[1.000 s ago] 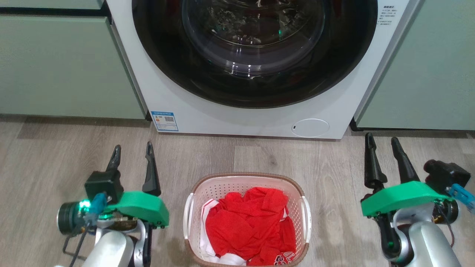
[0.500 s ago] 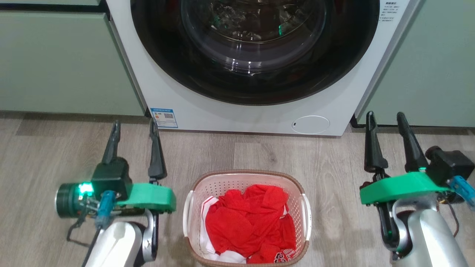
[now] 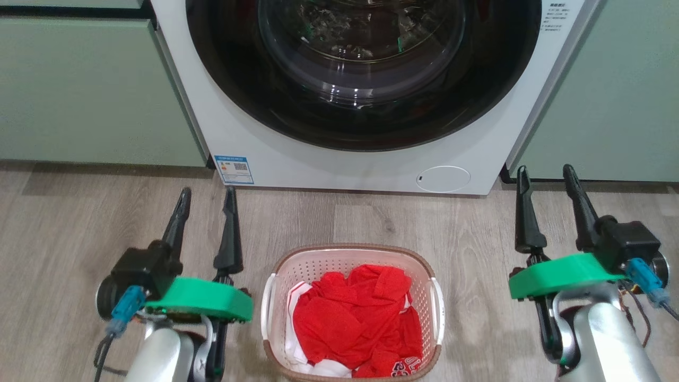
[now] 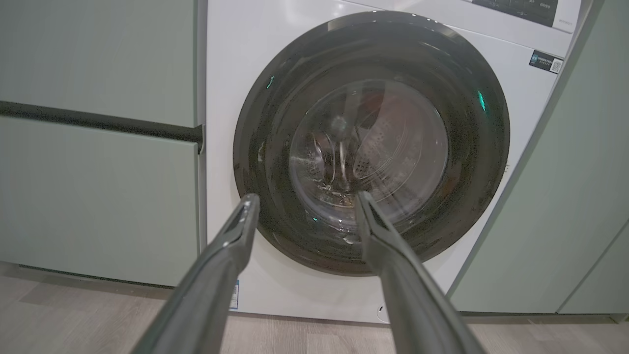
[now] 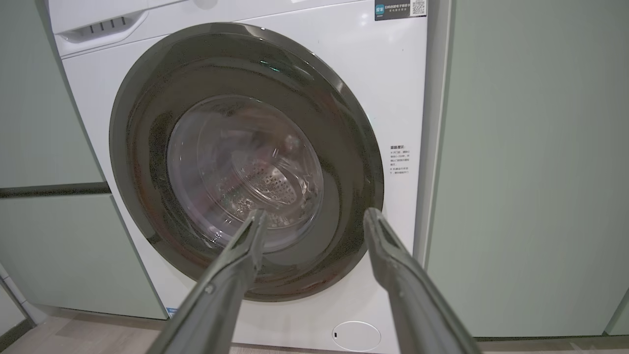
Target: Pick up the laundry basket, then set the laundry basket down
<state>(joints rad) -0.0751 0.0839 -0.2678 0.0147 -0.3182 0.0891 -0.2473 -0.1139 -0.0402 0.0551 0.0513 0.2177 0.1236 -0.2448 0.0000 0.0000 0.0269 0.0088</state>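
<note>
The laundry basket (image 3: 323, 265) stands on the wood floor in front of the washing machine, pink and perforated with a brown rim and white side handles, holding red and white clothes (image 3: 353, 323). My left gripper (image 3: 207, 193) hovers open to the basket's left, fingers pointing at the machine. My right gripper (image 3: 546, 171) hovers open to the basket's right, likewise apart from it. In the wrist views the left gripper (image 4: 304, 197) and the right gripper (image 5: 315, 214) are both spread, with nothing between the fingers.
The white washing machine (image 3: 297, 159) with its dark round door (image 3: 360, 69) rises just behind the basket. Pale green cabinets stand on the left (image 3: 90, 90) and on the right (image 3: 615, 106). Wood floor (image 3: 63, 223) stretches on both sides.
Both grippers have risen and reached forward toward the washing machine. The left wrist has rolled slightly, its camera still on the outer side. The basket stays in place on the floor.
</note>
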